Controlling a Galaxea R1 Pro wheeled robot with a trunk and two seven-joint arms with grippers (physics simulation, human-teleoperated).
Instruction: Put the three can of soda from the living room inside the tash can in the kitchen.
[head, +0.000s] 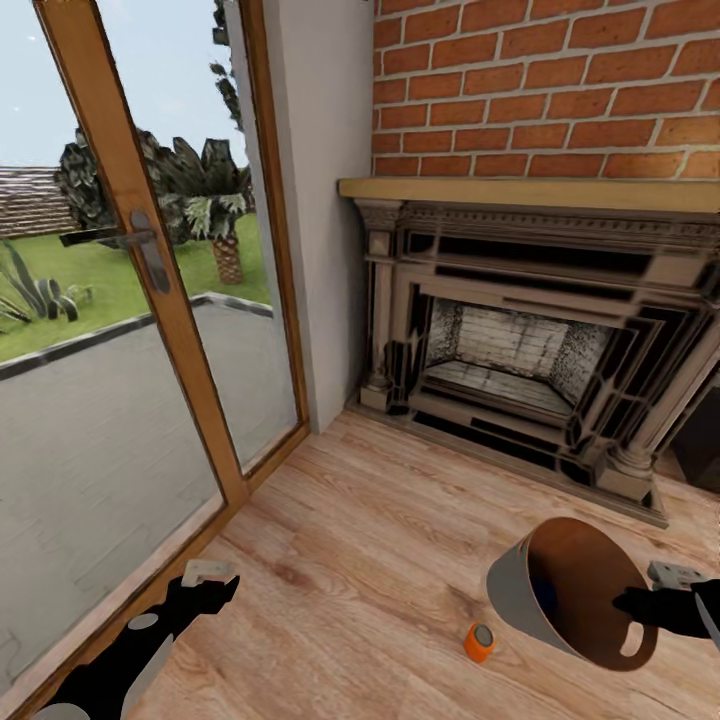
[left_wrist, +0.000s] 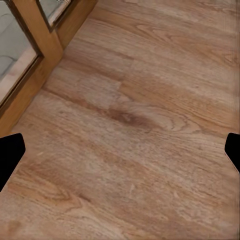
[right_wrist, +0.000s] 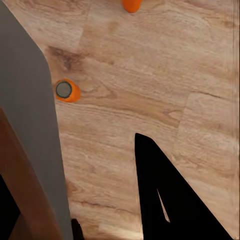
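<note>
In the head view, the tash can (head: 560, 590) is seen at about 4 o'clock, lifted and tilted so that its brown inside faces the camera, and its rim is pinched by the right gripper (head: 635, 603), whose fingers are closed on the near wall. One can of soda (head: 479, 642) is seen on the wood floor (head: 380, 560) at about 5 o'clock, just beside the bin's lower edge, its dark grey top turned toward the camera. In the right wrist view the grey wall of the bin (right_wrist: 30, 130) is shown close against the gripper, with that can (right_wrist: 67, 91) near it and a second orange can (right_wrist: 132, 4) cut by the picture's edge, well apart from the first. The left gripper (head: 212, 590) is seen at 7 o'clock, held over bare boards with its fingers spread wide; in the left wrist view its fingertips (left_wrist: 10, 157) are shown at opposite sides with only floor between them. Open floor is bounded at 9 o'clock by the wood-framed glass door (head: 150, 300) and at 3 o'clock by the dark carved fireplace (head: 530, 350) under red brick (head: 550, 80). A broad stretch of boards lies between these edges. No brand, label or writing can be read on the cans or the bin.
</note>
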